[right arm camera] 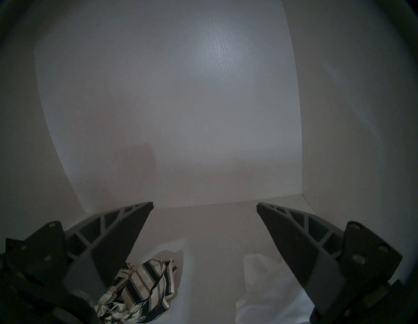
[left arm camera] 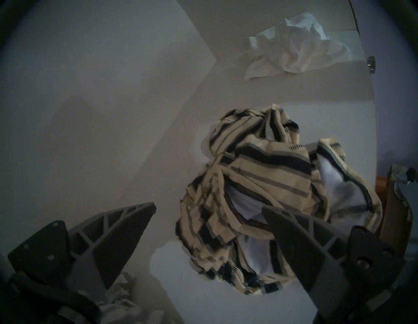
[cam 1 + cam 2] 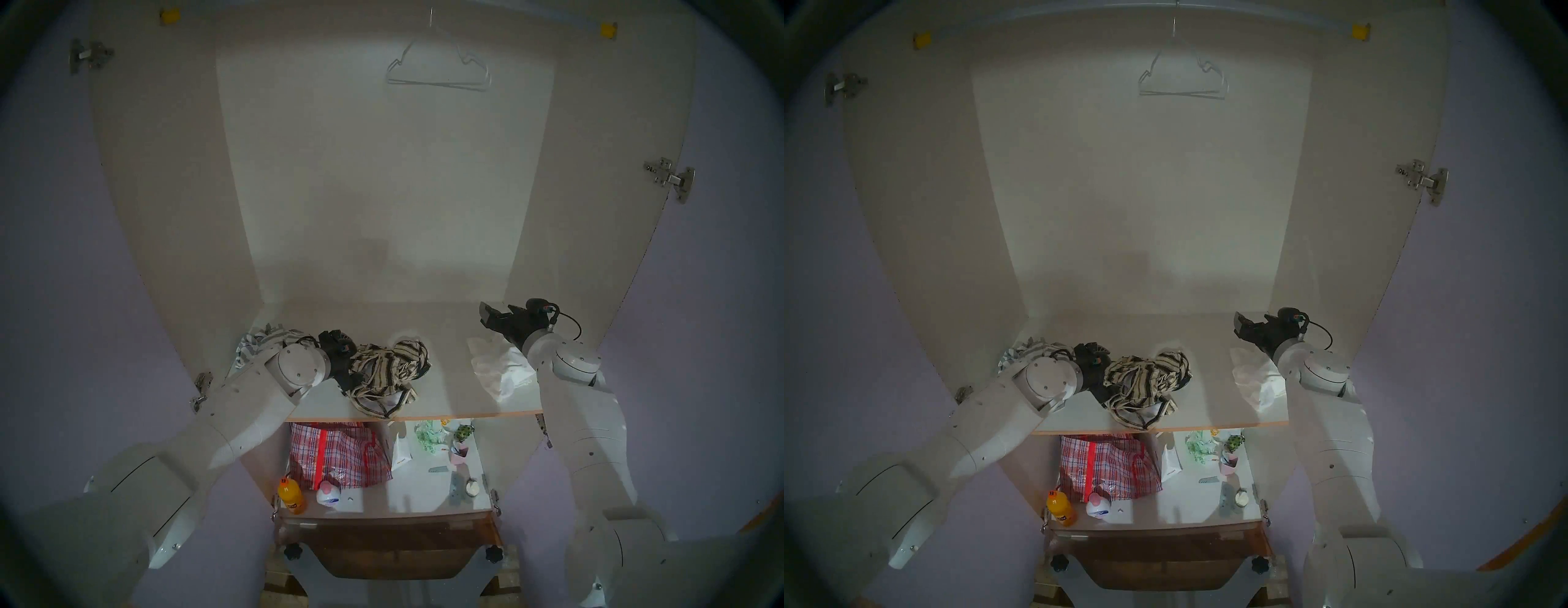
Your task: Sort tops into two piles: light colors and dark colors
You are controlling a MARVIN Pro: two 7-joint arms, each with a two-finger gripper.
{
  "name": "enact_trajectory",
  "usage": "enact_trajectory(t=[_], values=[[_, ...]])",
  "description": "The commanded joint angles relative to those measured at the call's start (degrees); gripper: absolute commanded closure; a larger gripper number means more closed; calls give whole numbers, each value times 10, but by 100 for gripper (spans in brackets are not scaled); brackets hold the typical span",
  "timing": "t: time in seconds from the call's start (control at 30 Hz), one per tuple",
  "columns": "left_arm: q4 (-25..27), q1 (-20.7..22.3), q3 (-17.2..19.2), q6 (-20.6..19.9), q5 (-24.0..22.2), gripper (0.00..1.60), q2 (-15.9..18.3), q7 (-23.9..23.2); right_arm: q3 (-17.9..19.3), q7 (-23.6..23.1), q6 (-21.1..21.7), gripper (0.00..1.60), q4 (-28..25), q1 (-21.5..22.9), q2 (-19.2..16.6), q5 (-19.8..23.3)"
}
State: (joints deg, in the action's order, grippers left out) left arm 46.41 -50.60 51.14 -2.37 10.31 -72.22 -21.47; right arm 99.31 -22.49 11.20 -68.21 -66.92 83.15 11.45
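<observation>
From the head view we've got the beige black-striped top (image 3: 388, 369) crumpled mid-shelf (image 3: 445, 395), grey-striped top (image 3: 259, 342) at the left, plain white top (image 3: 498, 367) at the right. Our left wrist view shows the left gripper (image 2: 209, 211) spread wide, empty, beside the beige heap. Right wrist view: right gripper (image 1: 204, 207) also wide, holding nothing, above the white one.

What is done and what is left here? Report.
Done: the white top lies alone at the shelf's right end. In hand: nothing; the left gripper, jaws open, is at the black-striped top mid-shelf. Left: likely moving it onto the grey-striped top at the left end. The right gripper is open, empty.
</observation>
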Motion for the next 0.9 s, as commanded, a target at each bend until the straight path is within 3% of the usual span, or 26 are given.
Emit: enact_trajectory(t=[0.0,0.13,0.17,0.3,0.37,0.47,0.67,0.87], values=[[-35,36,-12,1,8,0,-35,-9,0,-2,-11,0,-16,12,-1,1],[-73,41,-21,16,6,0,-53,-6,0,-2,-11,0,-16,12,0,0],[-81,40,-8,10,-9,0,-62,-6,0,-2,-11,0,-16,12,0,0],[-93,47,-6,13,-13,0,-71,-35,0,-2,-10,0,-16,13,0,0],[-85,48,-15,14,-9,0,-67,-59,0,-3,-10,0,-16,13,0,0],[-85,49,-26,11,8,0,-69,-53,0,-3,-10,0,-16,13,0,0],[-122,68,-60,6,30,0,-85,-70,0,-3,-11,0,-16,13,0,0],[-207,90,-76,17,42,0,-122,2,0,-3,-10,0,-16,13,0,0]])
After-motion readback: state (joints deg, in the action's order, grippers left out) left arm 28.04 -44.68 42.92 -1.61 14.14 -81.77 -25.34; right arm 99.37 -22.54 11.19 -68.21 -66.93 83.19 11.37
